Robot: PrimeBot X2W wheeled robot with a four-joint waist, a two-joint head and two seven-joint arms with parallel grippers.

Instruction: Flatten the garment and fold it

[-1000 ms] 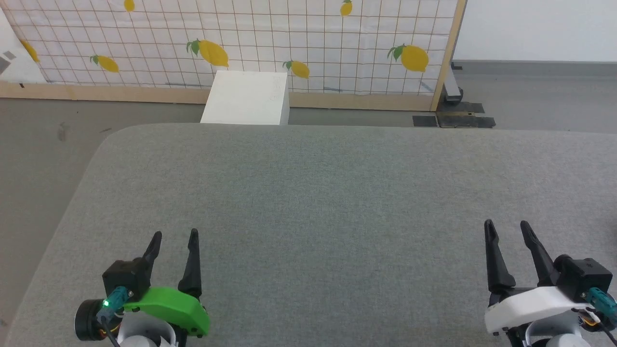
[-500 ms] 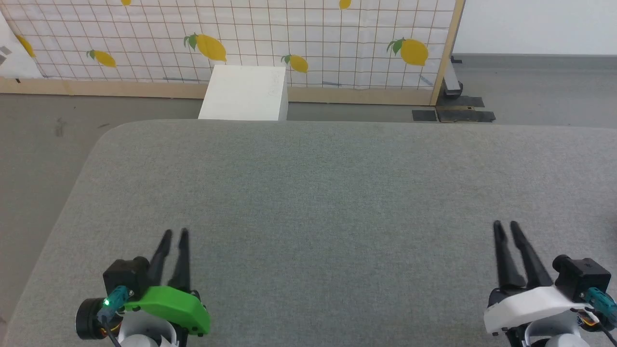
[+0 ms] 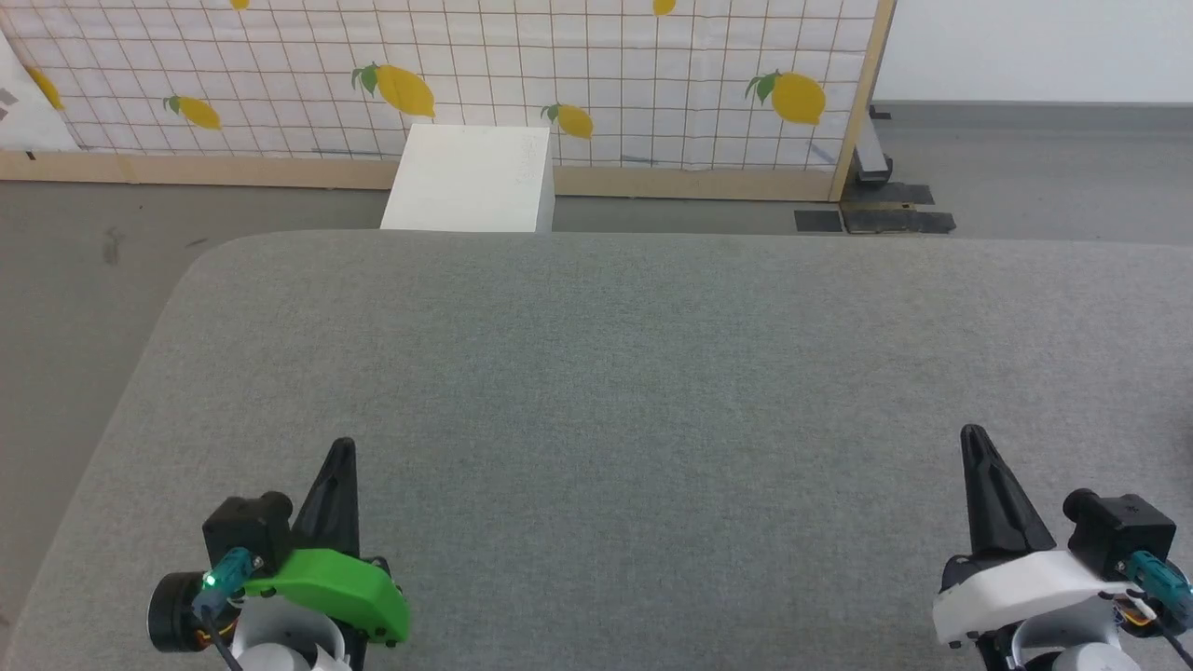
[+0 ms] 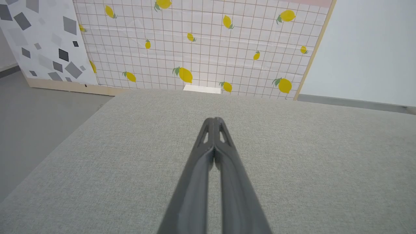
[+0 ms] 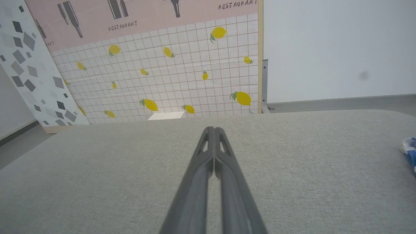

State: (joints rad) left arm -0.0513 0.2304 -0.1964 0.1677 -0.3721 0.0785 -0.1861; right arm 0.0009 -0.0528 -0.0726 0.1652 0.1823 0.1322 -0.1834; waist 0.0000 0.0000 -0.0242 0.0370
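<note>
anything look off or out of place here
One thing: the garment lies well off to the right on the grey table, a blue and white sliver at the edge of the right wrist view, not in front of the robot. The left gripper and right gripper are both shut on nothing.

Matt coarse-woven cloth table (image 3: 596, 354); pale wood screen frame (image 3: 233, 171); smooth green plastic cover (image 3: 326, 582).

Bright even light, soft faint shadows, sharp focus, wrist views bowed at edges.
</note>
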